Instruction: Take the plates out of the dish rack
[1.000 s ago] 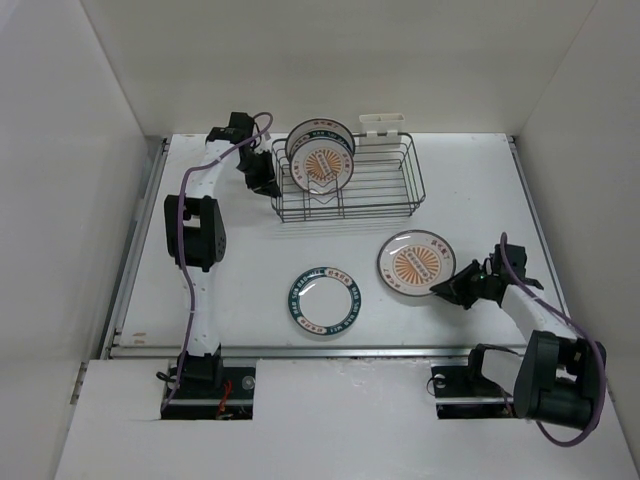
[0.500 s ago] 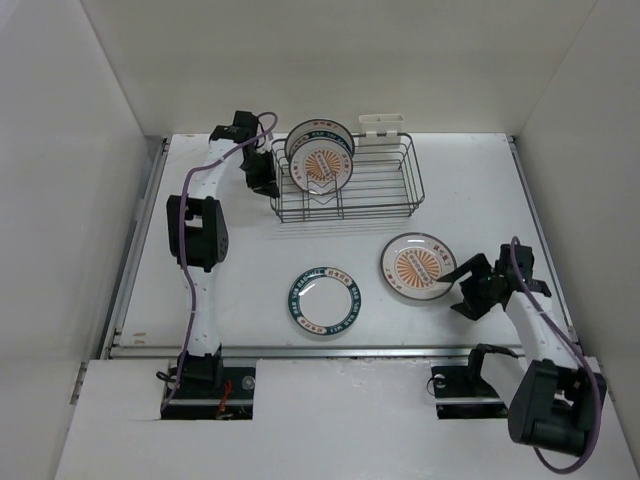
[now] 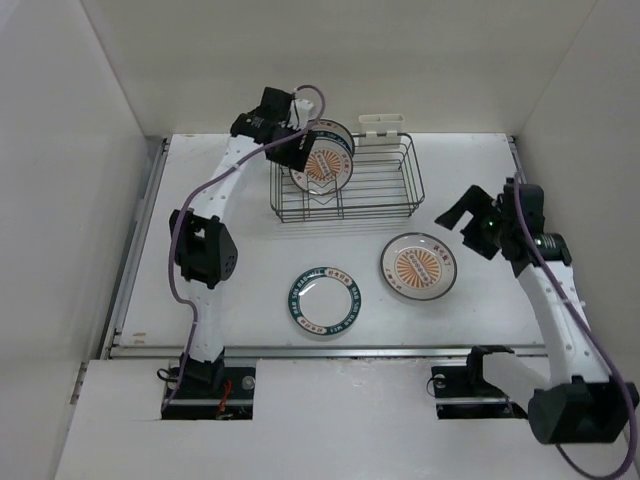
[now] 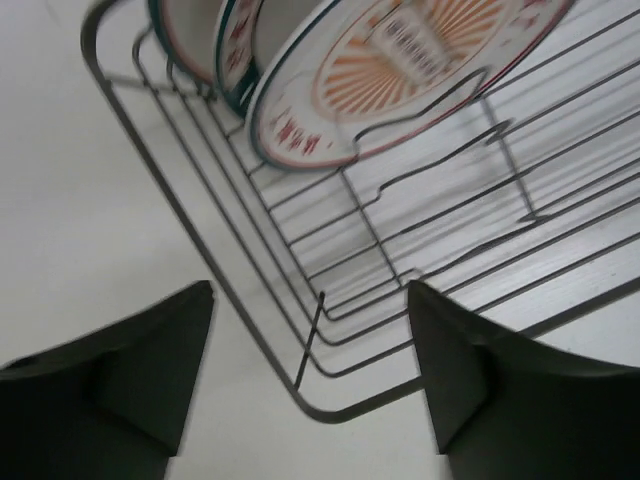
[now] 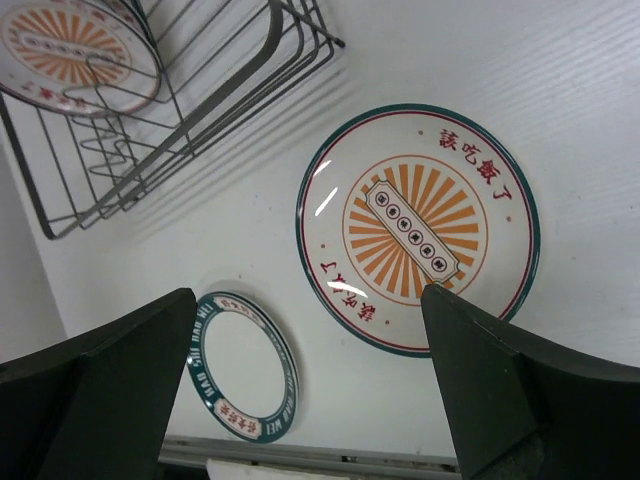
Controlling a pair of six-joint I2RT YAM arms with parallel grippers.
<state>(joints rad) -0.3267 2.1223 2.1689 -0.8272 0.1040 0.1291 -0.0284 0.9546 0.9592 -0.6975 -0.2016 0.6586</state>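
A: What carries everything?

B: A flat white table [image 3: 230, 250] with a matte top. The rack [image 3: 378, 188] stands by its far edge, about midway along. It is a rectangular basket of thin dark wire with zigzag dividers.

A: And the plates?

B: All are round, glossy and white with dark rims. A few stand on edge at the rack's left end. The front one [image 3: 322, 160] has an orange sunburst, and I cannot count those behind it. Two more lie flat on the table. Another sunburst plate [image 3: 417, 266] lies right of the middle. A plate with a broad teal ring [image 3: 326, 299] lies near the middle, towards the near edge, a short way from the sunburst plate.

A: The grippers?

B: The left gripper [image 4: 310, 292] hangs over the rack's left end by the standing plates. Its dark jaws are spread and hold nothing. The right gripper [image 5: 308, 292] hovers above the flat sunburst plate, towards the right edge of the table. Its jaws are spread wide and clear of the plate.

A: Anything smaller?

B: A white plastic clip [image 3: 382, 123] sits on the rack's far rim.
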